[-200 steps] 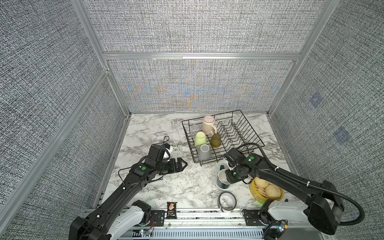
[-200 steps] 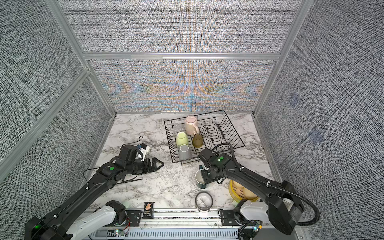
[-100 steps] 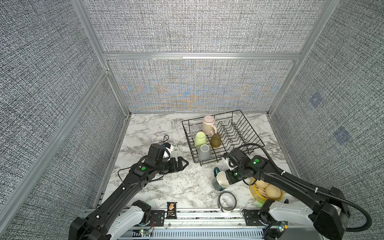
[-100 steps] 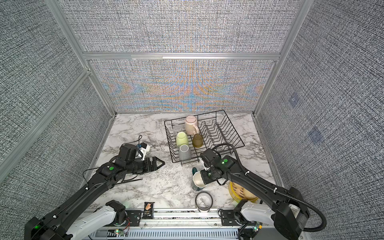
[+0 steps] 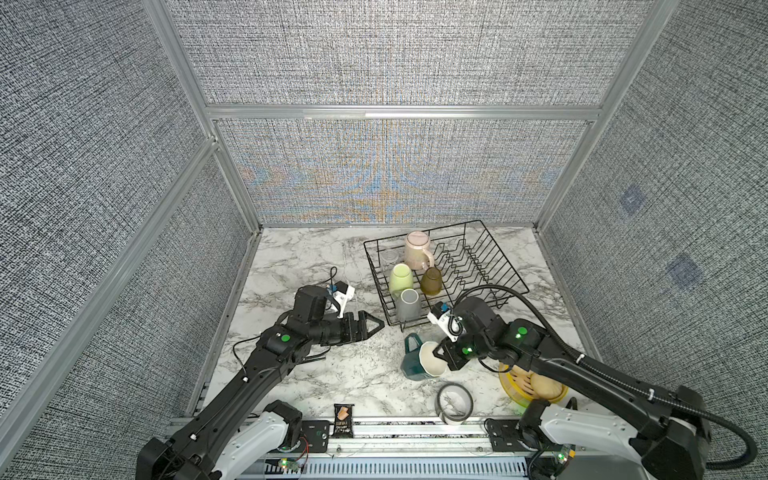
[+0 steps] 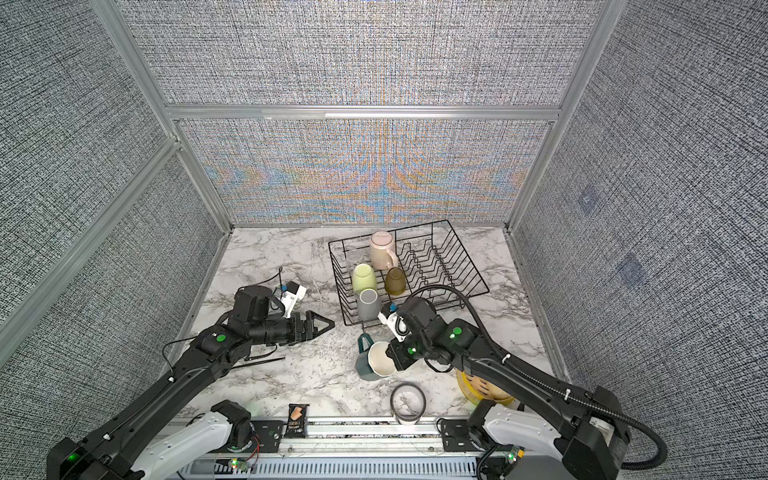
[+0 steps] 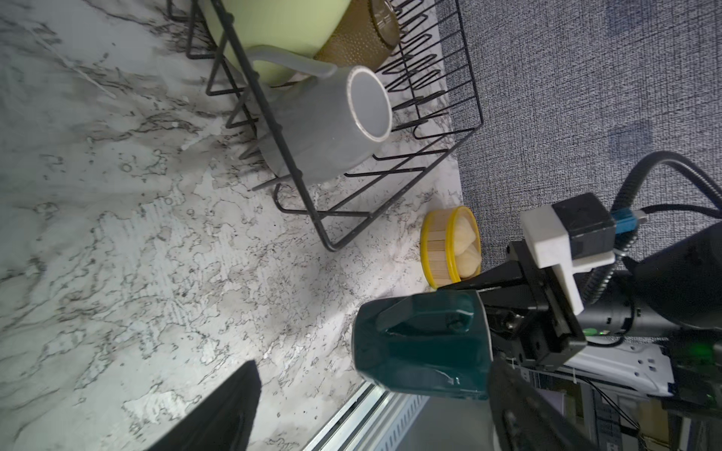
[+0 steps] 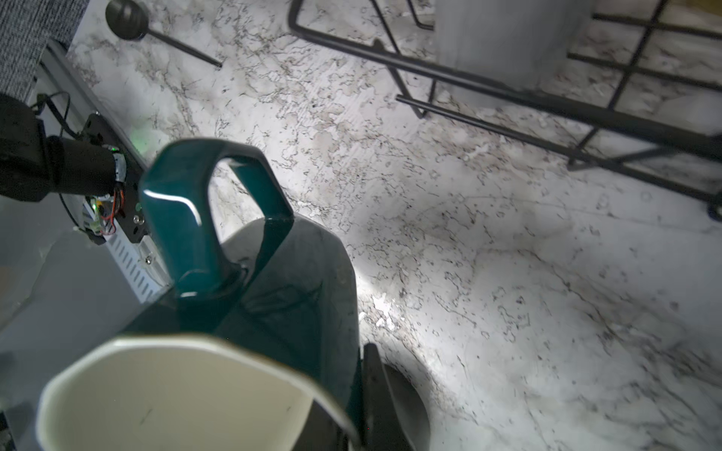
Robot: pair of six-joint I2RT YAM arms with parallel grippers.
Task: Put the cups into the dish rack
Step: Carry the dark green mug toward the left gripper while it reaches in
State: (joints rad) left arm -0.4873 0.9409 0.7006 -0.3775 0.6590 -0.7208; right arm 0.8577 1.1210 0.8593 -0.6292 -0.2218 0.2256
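Observation:
The black wire dish rack (image 5: 500, 266) (image 6: 461, 266) stands at the back right. It holds the pink mug (image 5: 417, 249), the pale green mug (image 5: 401, 277), the amber tumbler (image 5: 431, 281), the grey mug (image 5: 408, 304) and a small clear glass (image 5: 389, 256). In front of it my right gripper (image 5: 440, 354) (image 8: 344, 410) is shut on the rim of the dark teal mug (image 5: 417, 362) (image 8: 250, 296), which hangs tilted, handle towards the rack. My left gripper (image 5: 372, 324) (image 7: 373, 363) is open and empty, left of the rack, facing the teal mug (image 7: 422, 347).
A grey tape ring (image 5: 454, 403) lies in front of the teal mug. A yellow basket of buns (image 5: 534, 384) sits under my right arm. A small snack packet (image 5: 343, 417) lies at the front edge, a black ladle (image 5: 313, 356) under my left arm. Padded walls enclose three sides.
My right gripper has shut on the teal mug's rim and tipped the mug, mouth to the right, off its upright stand. My left arm has hardly moved.

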